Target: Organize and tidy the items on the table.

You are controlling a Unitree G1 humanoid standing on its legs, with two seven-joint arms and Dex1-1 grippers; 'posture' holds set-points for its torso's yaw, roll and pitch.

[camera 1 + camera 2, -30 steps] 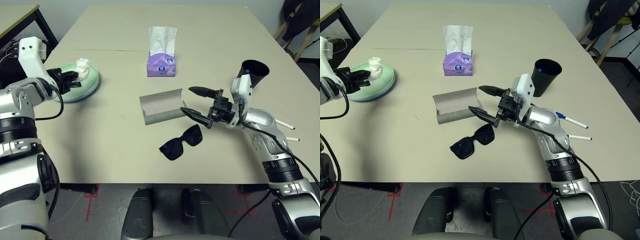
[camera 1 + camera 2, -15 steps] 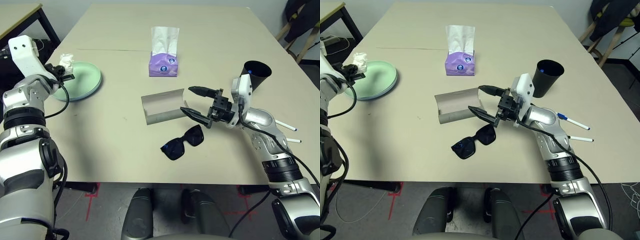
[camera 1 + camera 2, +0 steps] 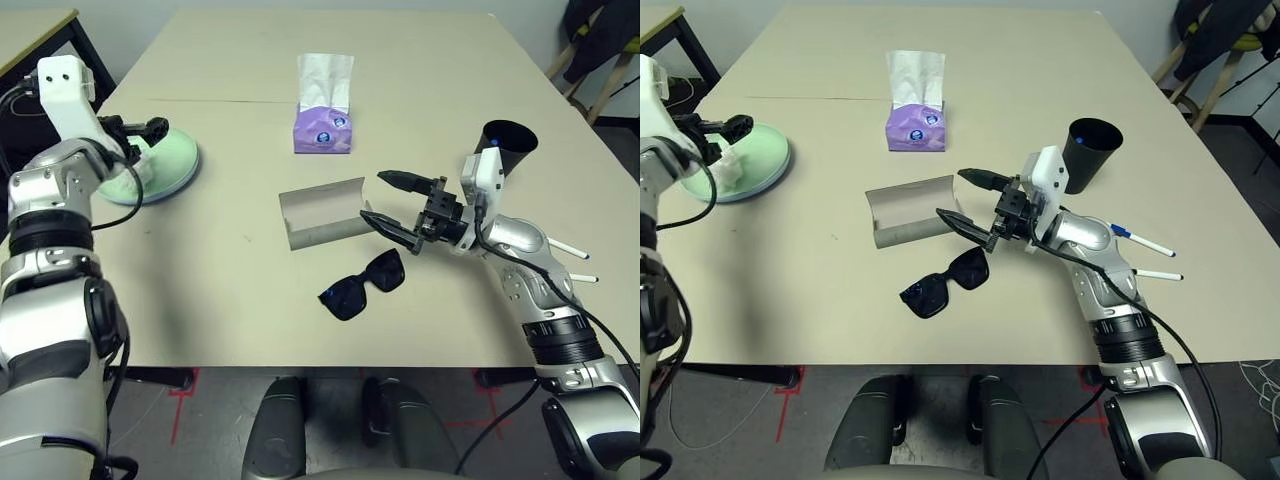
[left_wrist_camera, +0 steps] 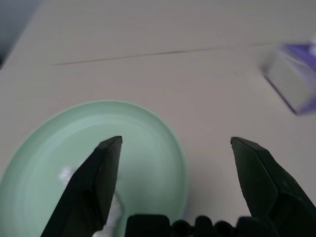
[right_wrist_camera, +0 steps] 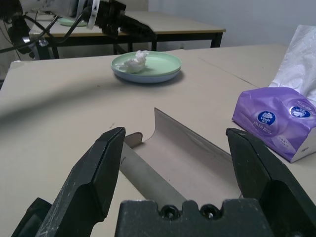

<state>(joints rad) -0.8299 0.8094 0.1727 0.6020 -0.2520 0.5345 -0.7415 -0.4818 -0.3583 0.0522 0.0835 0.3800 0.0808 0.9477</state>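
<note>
The grey glasses case (image 3: 322, 212) lying open right in front of the right gripper (image 3: 392, 205), whose fingers are spread wide with nothing in them, looks stiff and light, so I'd pinch it across one long wall. The black sunglasses (image 3: 363, 284) just below that gripper look fragile and slick, so best to take them at the bridge. The tissue wad (image 5: 134, 60) sits on the green plate (image 3: 172, 163) under the spread, empty left gripper (image 3: 142, 135), soft and squashy, so grab it anywhere

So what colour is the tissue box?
Purple, with white tissue sticking out of the tissue box; clearest in the left eye view.
</note>
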